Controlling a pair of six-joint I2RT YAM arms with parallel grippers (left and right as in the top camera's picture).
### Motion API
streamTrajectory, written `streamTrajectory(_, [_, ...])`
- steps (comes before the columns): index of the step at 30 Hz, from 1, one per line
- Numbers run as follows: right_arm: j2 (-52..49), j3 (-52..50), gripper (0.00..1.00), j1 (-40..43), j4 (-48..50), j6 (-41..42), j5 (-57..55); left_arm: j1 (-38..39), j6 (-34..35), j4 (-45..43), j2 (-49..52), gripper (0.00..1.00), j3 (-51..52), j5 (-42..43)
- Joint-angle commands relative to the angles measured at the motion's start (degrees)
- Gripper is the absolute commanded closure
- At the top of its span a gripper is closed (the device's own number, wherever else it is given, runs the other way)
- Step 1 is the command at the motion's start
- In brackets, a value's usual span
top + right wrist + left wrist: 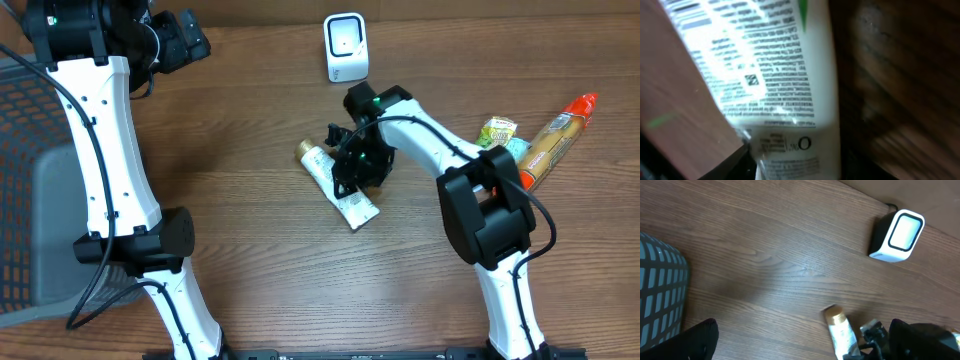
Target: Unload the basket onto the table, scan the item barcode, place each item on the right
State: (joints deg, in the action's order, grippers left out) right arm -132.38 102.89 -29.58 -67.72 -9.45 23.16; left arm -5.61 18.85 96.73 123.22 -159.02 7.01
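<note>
**Position.** The white plastic squeeze tube with a gold cap (320,168) lies flat on the brown wood-grain table (260,260), directly beneath the right gripper (352,165). Its cap end projects on one side of the jaws and its flat crimped tail on the other. In the right wrist view the printed face fills the frame, with fine text facing up. Whether the barcode is among it cannot be told through the glare and blur.

**Jaw state.** The right jaws straddle the tube body. Whether they have made contact cannot be told. The left gripper (185,42) hangs far from the tube, with its jaws spread wide and nothing between them.

**Handling.** The tube is judged light, soft-walled and glossy.
- A hard squeeze would dent it or let it slide out.
- The best hold is across the mid-body, with moderate force.
- The thin tail would fold under pressure.
- The cap would be too narrow a purchase.

**Clearance.** The white box-shaped barcode scanner (346,47) stands beyond the jaws, with bare table between. An orange sauce bottle (555,140) and a green-yellow packet (497,130) lie well to the outer side of the right jaws. The grey mesh basket (12,130) sits far off beyond the left arm. A lift and carry toward the scanner looks unobstructed.
</note>
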Motion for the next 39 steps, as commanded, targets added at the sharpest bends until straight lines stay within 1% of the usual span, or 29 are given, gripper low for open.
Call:
streamTrajectory(1, [-1.29, 0.39, 0.55, -3.72, 0.48, 5.07, -9.94, 0.42, -1.09, 0.07, -1.49, 0.01, -0.13, -0.39])
streamTrajectory(2, [-1.29, 0.61, 0.61, -4.48, 0.28, 5.25, -11.26, 0.42, -1.07, 0.07, -1.49, 0.00, -0.13, -0.39])
streamTrajectory(5, [-1.27, 1.49, 0.75, -5.97, -0.37, 5.20, -12.90, 0.42, -1.07, 0.07, -1.49, 0.00, -0.13, -0.39])
streamTrajectory(7, [-1.27, 2.29, 0.85, -6.32, -0.79, 5.18, -12.87, 0.42, -1.07, 0.07, -1.49, 0.01, -0.13, -0.39])
streamTrajectory(9, [-1.27, 2.97, 0.94, -6.36, -1.33, 5.20, -12.72, 0.42, -1.07, 0.07, -1.49, 0.01, -0.13, -0.37])
streamTrajectory(10, [-1.27, 3.19, 0.96, -6.36, -1.55, 5.20, -12.57, 0.42, -1.07, 0.07, -1.49, 0.00, -0.13, -0.39])
streamTrajectory(12, [-1.27, 3.78, 0.96, -6.23, -2.14, 5.20, -11.17, 0.42, -1.07, 0.07, -1.49, 0.00, -0.13, -0.39])
streamTrajectory(14, [-1.27, 4.22, 0.96, -5.79, -2.29, 5.20, -7.13, 0.42, -1.07, 0.07, -1.49, 0.01, -0.13, -0.39])
streamTrajectory(18, [-1.27, 4.37, 0.96, -4.48, -0.90, 5.22, 6.62, 0.42, -1.09, 0.07, -1.49, 0.01, -0.13, -0.37])
streamTrajectory(20, [-1.27, 4.33, 0.96, -4.02, 1.38, 5.25, 13.55, 0.42, -1.09, 0.07, -1.49, 0.00, -0.13, -0.39])
streamTrajectory(21, [-1.27, 4.33, 0.96, -3.98, 2.29, 5.44, 14.69, 0.42, -1.07, 0.07, -1.49, 0.00, -0.13, -0.39])
streamTrajectory(25, [-1.27, 4.33, 0.96, -4.09, 5.38, 12.02, 10.93, 0.42, -1.07, 0.07, -1.49, 0.00, -0.13, -0.37])
streamTrajectory(29, [-1.27, 4.33, 0.96, -4.13, 5.70, 12.94, 7.23, 0.42, -1.07, 0.07, -1.49, 0.00, -0.13, -0.39])
streamTrajectory(30, [-1.27, 4.33, 0.94, -4.13, 5.49, 13.55, 6.01, 0.42, -1.07, 0.07, -1.49, 0.00, -0.13, -0.39])
streamTrajectory(31, [-1.27, 4.33, 0.93, -4.13, 5.38, 14.80, 4.39, 0.42, -1.07, 0.07, -1.49, 0.00, -0.13, -0.39])
streamTrajectory(35, [-0.94, 5.01, 0.96, -4.15, 3.45, 20.15, -7.30, 0.42, -1.09, 0.07, -1.49, 0.00, -0.13, -0.37])
streamTrajectory(39, [0.44, 6.10, 0.96, -5.77, 0.81, 28.11, -24.17, 0.42, -1.07, 0.07, -1.49, 0.00, -0.13, -0.39])
